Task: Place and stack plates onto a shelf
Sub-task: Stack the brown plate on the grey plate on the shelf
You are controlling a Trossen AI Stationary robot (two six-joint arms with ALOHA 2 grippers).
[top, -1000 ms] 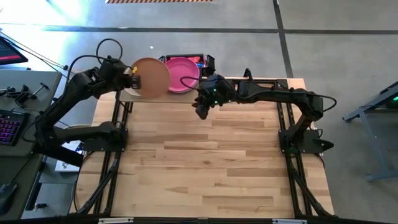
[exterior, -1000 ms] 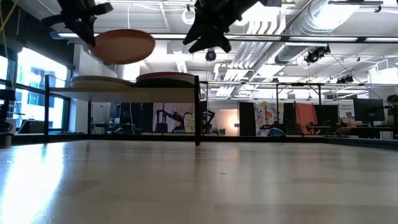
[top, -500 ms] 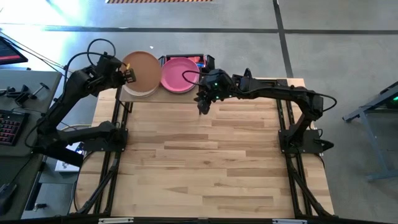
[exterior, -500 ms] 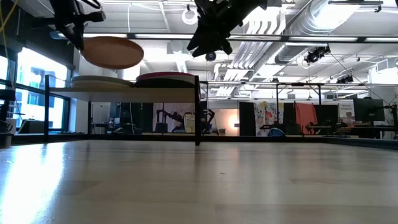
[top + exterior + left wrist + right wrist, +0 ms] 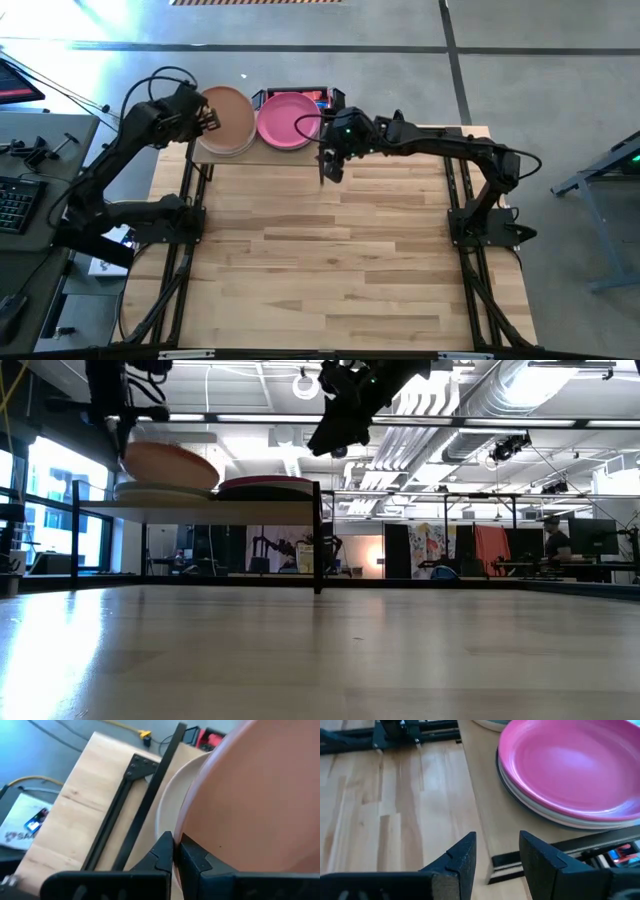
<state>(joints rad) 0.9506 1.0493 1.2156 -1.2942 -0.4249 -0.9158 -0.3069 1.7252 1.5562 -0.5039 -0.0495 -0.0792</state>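
My left gripper (image 5: pixel 207 118) (image 5: pixel 176 845) is shut on a peach plate (image 5: pixel 230 118) (image 5: pixel 168 463), which hangs tilted just over the left stack on the shelf (image 5: pixel 300 156) (image 5: pixel 200 505). A cream plate (image 5: pixel 172 795) tops that stack, under the peach one. A magenta plate (image 5: pixel 288 119) (image 5: pixel 570 765) tops the right stack, lying flat on paler plates. My right gripper (image 5: pixel 328 166) (image 5: pixel 497 850) is open and holds nothing. It hovers high (image 5: pixel 335 432) beside the shelf's right end. My left gripper pinches the peach plate's rim (image 5: pixel 187 832) between its two fingers, on the plate's left edge (image 5: pixel 212 118). The fingers come down at a steep slant from the table's left. The plate tilts down away from the fingers. I cannot tell whether its low edge (image 5: pixel 212 480) touches the stack.
The shelf's black frame (image 5: pixel 150 795) runs beside the left stack. Its post (image 5: pixel 317 535) stands below my right gripper. The slatted tabletop (image 5: pixel 330 260) spreads toward the near edge. Red and blue items (image 5: pixel 322 97) lie behind the shelf.
My left gripper has carried the peach plate toward the table's left and far edge, over the left stack. It has then lowered the plate and tipped it from nearly level to a slant. My right gripper has turned and stayed high near the shelf's right end.
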